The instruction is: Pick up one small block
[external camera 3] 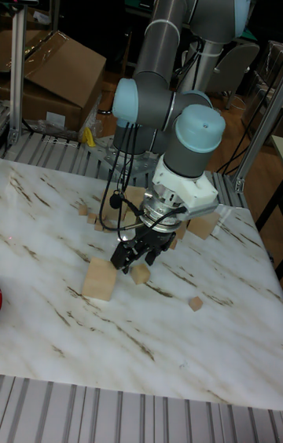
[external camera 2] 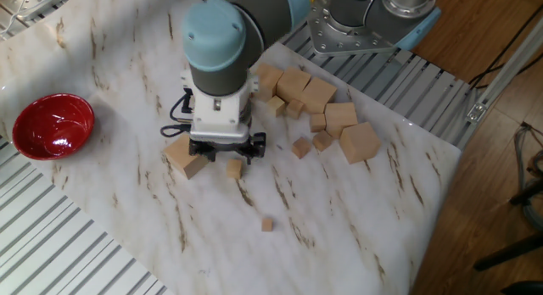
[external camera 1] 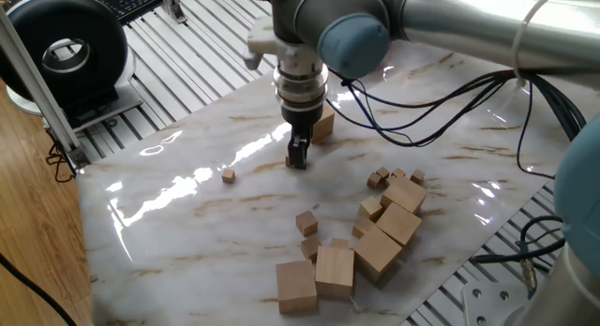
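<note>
One small block (external camera 2: 234, 169) sits directly under the gripper (external camera 2: 229, 156), between its spread fingers, just right of a big cube (external camera 2: 186, 155); nothing clamped yet.

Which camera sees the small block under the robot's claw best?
The tall fixed view: the small block shows clearly below the gripper. The other fixed view shows it partly under the wrist; the remaining view hides it behind the fingers.

End effector (external camera 3: 139, 258) points down, fingers spread.
</note>
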`<state>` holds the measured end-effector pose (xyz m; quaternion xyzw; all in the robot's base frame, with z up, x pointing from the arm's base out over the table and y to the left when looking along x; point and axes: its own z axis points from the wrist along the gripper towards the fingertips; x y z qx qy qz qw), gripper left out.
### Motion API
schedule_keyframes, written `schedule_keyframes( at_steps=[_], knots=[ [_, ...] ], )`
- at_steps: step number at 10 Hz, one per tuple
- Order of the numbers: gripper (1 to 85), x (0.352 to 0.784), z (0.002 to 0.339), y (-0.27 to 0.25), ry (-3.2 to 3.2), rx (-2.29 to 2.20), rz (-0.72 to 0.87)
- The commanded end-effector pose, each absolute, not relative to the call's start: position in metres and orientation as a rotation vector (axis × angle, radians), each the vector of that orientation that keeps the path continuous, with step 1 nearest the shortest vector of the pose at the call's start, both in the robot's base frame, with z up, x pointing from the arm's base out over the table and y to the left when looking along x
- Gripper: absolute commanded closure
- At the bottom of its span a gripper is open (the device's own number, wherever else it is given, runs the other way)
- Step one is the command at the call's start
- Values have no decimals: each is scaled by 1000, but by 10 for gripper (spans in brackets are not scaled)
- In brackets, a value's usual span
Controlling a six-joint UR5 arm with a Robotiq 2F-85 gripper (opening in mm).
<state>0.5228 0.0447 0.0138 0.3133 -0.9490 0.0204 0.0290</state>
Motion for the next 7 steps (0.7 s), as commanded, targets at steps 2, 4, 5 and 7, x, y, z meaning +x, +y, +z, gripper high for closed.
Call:
schedule_keyframes(
  at_steps=[2, 4, 5, 7],
  knots=[
    [160, 526, 19, 54, -2937, 939, 85],
    [160, 526, 16, 53, -2940, 938, 69],
    [193, 525, 14, 54, -2951, 922, 52],
    [240, 525, 12, 51, -2958, 902, 57]
  ],
)
